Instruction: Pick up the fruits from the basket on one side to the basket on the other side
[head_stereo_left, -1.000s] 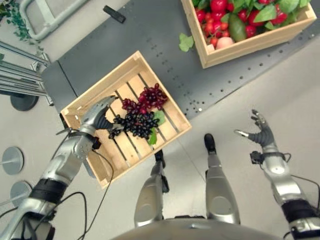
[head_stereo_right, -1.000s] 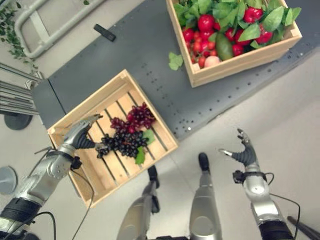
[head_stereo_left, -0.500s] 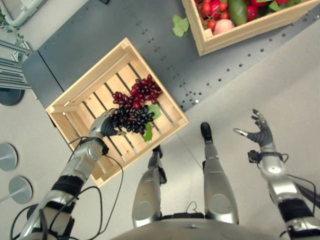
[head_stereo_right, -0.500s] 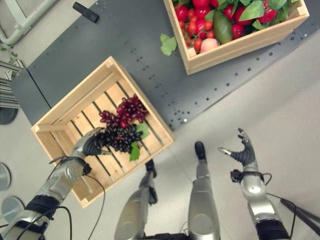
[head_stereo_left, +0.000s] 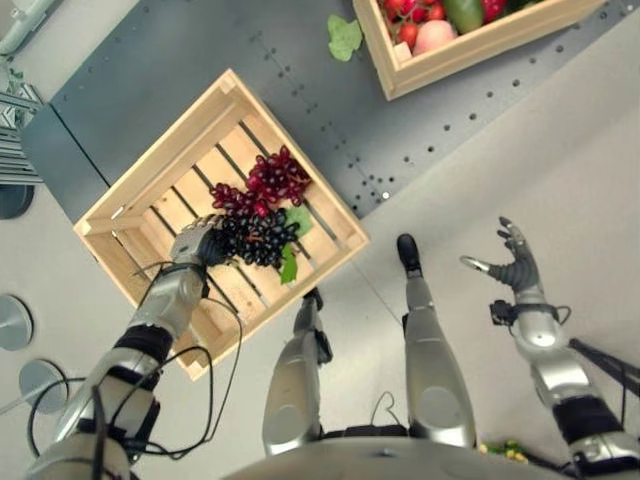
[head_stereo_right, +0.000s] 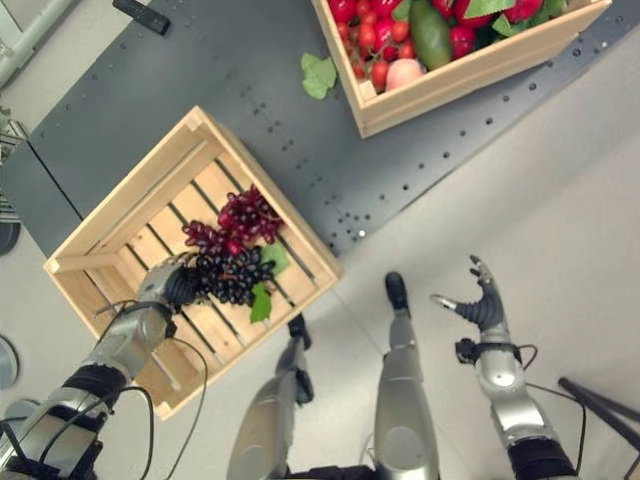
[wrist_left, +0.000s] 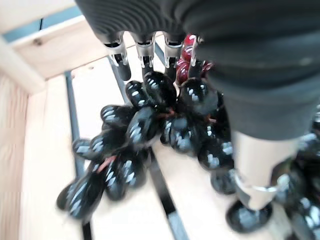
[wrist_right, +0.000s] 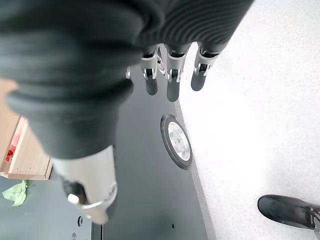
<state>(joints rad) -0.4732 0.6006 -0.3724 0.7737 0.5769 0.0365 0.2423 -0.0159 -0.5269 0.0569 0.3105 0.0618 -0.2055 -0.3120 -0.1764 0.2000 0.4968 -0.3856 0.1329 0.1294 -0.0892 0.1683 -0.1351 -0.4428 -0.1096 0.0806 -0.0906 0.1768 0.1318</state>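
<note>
Left hand now deeper among grapes

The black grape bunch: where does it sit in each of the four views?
Left eye view: black grape bunch in the slatted crate, at the left hand.
Right eye view: same spot, below the red grapes.
Left wrist view: centre, under the fingers.
Right wrist view: not in it.
Shared landmark: the crate.

Pale grey floor under a dark perforated platform.
</note>
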